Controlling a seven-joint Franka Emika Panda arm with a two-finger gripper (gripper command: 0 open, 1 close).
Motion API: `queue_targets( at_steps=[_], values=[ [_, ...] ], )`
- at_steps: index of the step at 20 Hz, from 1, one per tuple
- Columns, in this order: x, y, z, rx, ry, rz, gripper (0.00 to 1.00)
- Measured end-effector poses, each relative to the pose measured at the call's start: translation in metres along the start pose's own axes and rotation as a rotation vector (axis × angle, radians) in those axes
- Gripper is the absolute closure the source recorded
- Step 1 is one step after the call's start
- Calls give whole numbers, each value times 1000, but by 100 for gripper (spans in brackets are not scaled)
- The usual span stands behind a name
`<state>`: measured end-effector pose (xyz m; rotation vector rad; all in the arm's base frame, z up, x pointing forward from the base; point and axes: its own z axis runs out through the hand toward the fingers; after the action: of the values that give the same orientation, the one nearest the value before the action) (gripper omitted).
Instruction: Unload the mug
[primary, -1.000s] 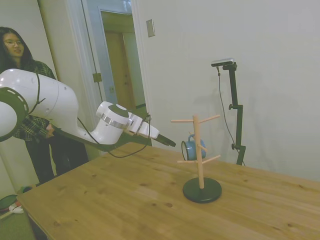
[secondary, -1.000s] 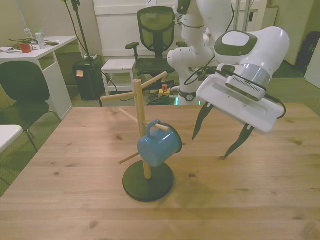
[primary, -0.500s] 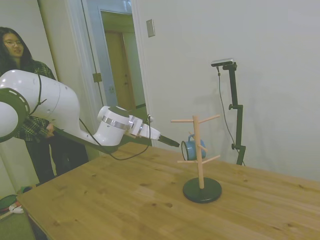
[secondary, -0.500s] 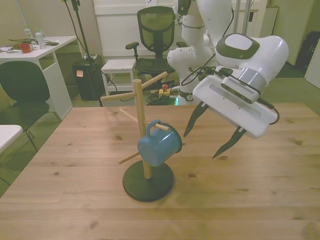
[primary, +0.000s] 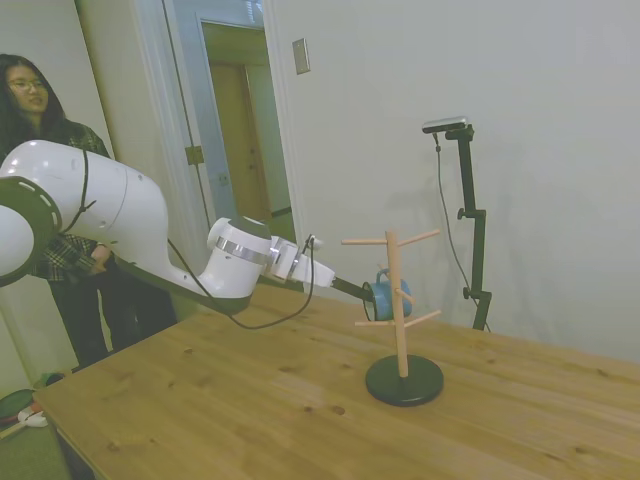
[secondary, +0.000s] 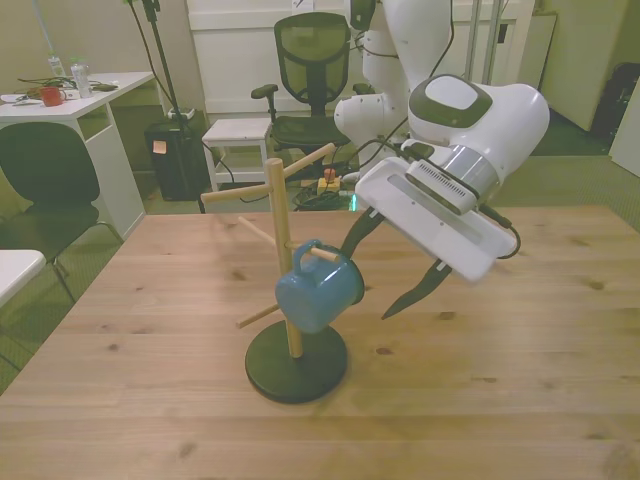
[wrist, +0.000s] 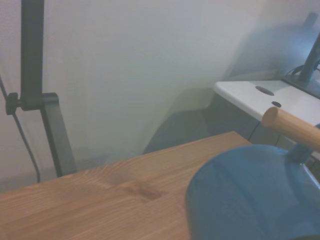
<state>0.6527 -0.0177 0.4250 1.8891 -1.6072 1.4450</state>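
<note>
Arm outstretched, gripper (secondary: 378, 268) tilted downward (fingers (secondary: 408, 296) spread wide).

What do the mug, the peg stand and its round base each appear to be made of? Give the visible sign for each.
The mug: probably enamelled metal or glazed ceramic, since its blue surface is smooth and shows a soft sheen; which one cannot be told. The peg stand: bare, light wood, matte and pale tan, like dowels. The round base: dark and matte, possibly painted metal or wood; the look leaves it open.

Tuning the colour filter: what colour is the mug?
Blue; clearest on the mug in the front view.
</note>
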Motion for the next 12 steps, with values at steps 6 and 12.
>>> queue_targets(
  at_steps=[6,12],
  values=[
    [13,5,17,-18,20,22,100],
    [16,6,24,-21,22,27,100]
  ],
)
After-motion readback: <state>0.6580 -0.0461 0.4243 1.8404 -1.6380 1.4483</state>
